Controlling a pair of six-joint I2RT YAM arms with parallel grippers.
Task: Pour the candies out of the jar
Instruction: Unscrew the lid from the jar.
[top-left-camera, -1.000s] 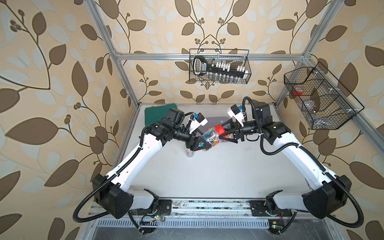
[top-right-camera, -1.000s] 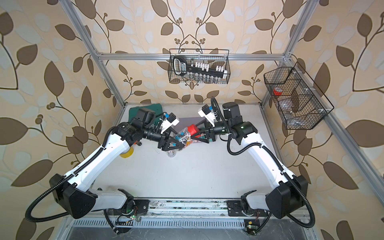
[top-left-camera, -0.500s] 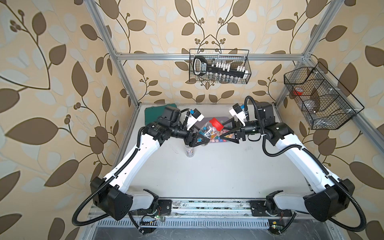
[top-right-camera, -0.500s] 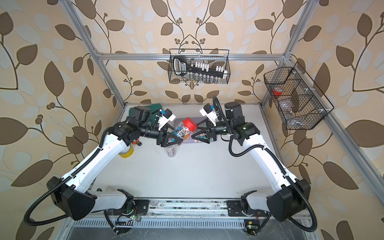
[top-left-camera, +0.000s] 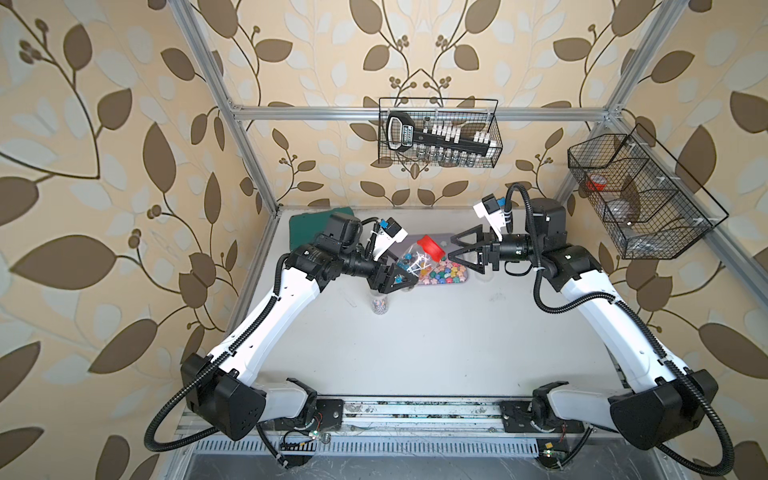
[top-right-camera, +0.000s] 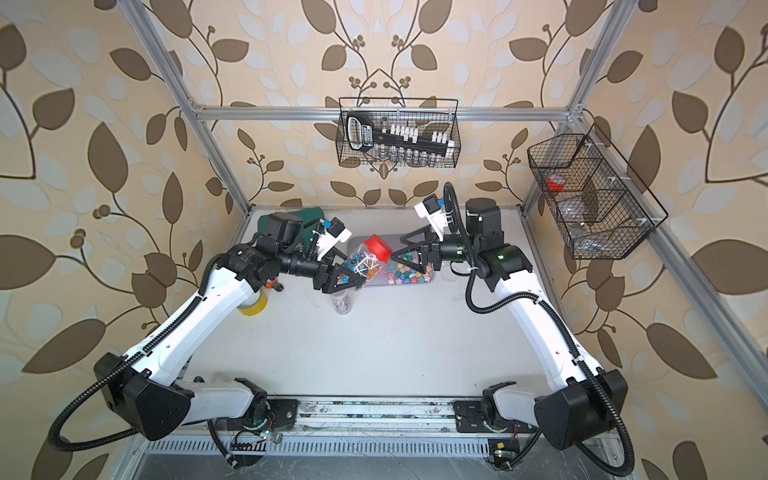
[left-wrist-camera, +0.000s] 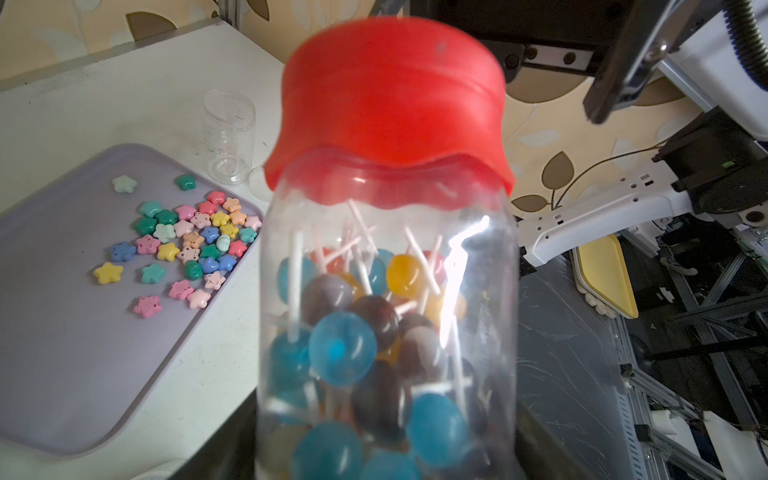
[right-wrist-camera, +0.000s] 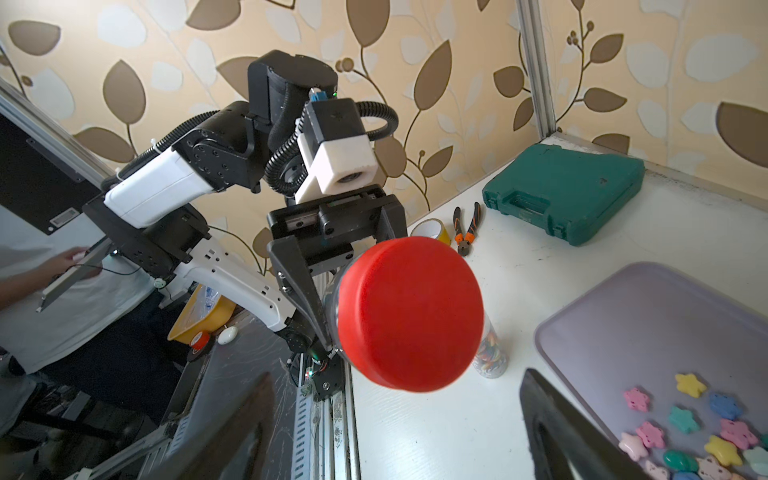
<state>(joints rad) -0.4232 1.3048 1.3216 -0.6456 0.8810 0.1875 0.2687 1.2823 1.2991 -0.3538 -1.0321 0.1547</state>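
Note:
My left gripper (top-left-camera: 401, 277) (top-right-camera: 348, 277) is shut on the body of a clear jar (top-left-camera: 411, 262) (left-wrist-camera: 386, 332), held tilted above the table's back middle. A red lid (top-left-camera: 430, 248) (top-right-camera: 377, 248) (right-wrist-camera: 409, 313) sits on the jar. Round lollipop candies (left-wrist-camera: 343, 349) on white sticks fill it. My right gripper (top-left-camera: 453, 249) (top-right-camera: 398, 250) (right-wrist-camera: 395, 436) stands open, facing the lid with a gap between them and nothing in its jaws. Pastel star candies (left-wrist-camera: 187, 241) (top-right-camera: 405, 276) lie on a lavender tray (left-wrist-camera: 62, 332) (right-wrist-camera: 648, 324) under the jar.
A small clear jar of rainbow candies (top-left-camera: 379, 305) (right-wrist-camera: 490, 353) stands near the left gripper. An empty clear jar (left-wrist-camera: 228, 137) stands beside the tray. A green case (right-wrist-camera: 561, 191), pliers (right-wrist-camera: 467, 226) and yellow tape (top-right-camera: 253, 305) lie at the back left.
My right gripper has opened, let go of the red lid and drawn back to the right. The left gripper still holds the jar at about the same height; the lid is still on.

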